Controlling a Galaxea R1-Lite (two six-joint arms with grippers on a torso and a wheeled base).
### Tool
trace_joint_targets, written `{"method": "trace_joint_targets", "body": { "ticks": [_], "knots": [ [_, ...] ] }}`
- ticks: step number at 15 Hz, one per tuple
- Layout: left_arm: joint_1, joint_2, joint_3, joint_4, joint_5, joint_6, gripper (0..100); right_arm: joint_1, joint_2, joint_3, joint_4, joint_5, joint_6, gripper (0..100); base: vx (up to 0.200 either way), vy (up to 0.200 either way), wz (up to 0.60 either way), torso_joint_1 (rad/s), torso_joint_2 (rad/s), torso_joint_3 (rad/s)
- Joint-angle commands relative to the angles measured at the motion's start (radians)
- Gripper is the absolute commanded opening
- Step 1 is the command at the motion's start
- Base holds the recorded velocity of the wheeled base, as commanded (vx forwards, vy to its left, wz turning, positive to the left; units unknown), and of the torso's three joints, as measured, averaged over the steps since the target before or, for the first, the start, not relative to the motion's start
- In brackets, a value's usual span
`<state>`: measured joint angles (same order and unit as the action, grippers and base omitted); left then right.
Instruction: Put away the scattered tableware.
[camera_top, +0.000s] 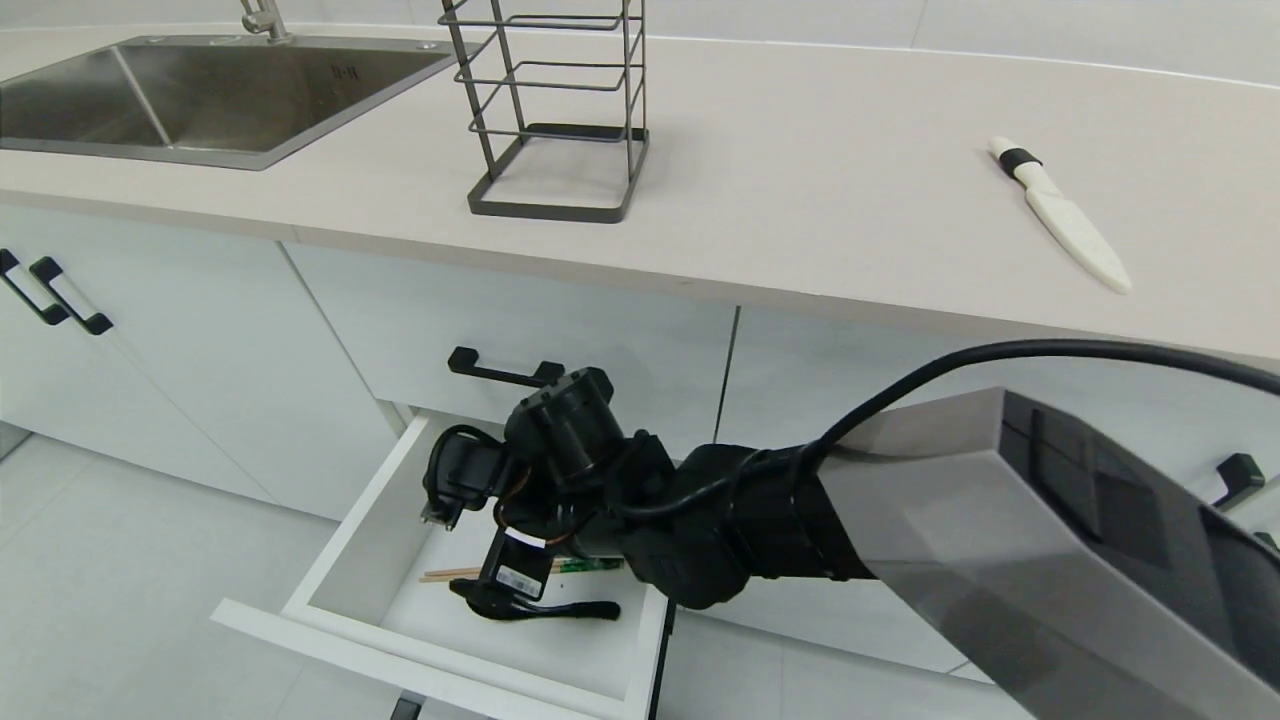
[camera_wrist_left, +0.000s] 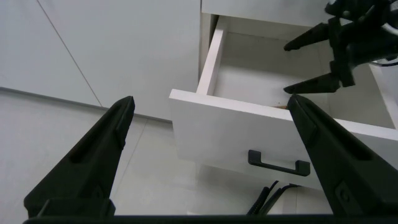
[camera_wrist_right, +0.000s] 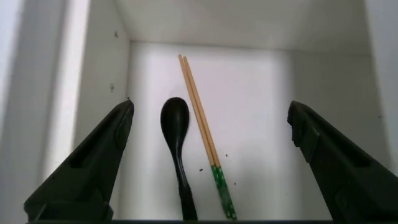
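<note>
Right gripper (camera_wrist_right: 210, 118) hangs spread wide, gripping nothing, inside the open drawer (camera_top: 352, 528), just above a black spoon (camera_wrist_right: 175, 127) and chopsticks (camera_wrist_right: 200, 115) lying side by side on its floor. A white knife (camera_top: 1062, 217) lies up on the counter (camera_top: 800, 150).

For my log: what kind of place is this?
Probably a kitchen: a steel sink set in the counter, a white knife on it, and an open drawer holding a spoon and chopsticks.

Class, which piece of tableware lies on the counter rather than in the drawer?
The white knife; the black spoon and chopsticks lie in the drawer.
</note>
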<state>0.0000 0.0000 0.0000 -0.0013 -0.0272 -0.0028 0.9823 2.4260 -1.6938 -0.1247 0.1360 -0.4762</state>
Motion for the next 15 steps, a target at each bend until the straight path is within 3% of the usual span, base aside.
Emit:
{"method": "trace_joint_targets", "body": {
  "ticks": [1, 5, 11, 15],
  "knots": [
    [0.000, 0.002, 0.000, 0.000, 0.000, 0.000, 100, 0.015, -0.076, 0.034, -0.001, 0.001, 0.001, 100, 0.000, 0.000, 0.00, 0.000, 0.00, 0.000],
    [0.000, 0.002, 0.000, 0.000, 0.000, 0.000, 100, 0.029, -0.232, 0.270, -0.125, -0.036, 0.091, 100, 0.000, 0.000, 0.00, 0.000, 0.00, 0.000],
    [0.000, 0.002, 0.000, 0.000, 0.000, 0.000, 100, 0.013, -0.283, 0.352, -0.144, -0.039, 0.094, 100, 0.000, 0.000, 0.00, 0.000, 0.00, 0.000],
    [0.000, 0.002, 0.000, 0.000, 0.000, 0.000, 100, 0.006, -0.481, 0.612, -0.147, -0.078, 0.134, 100, 0.000, 0.000, 0.00, 0.000, 0.00, 0.000]
  ]
}}
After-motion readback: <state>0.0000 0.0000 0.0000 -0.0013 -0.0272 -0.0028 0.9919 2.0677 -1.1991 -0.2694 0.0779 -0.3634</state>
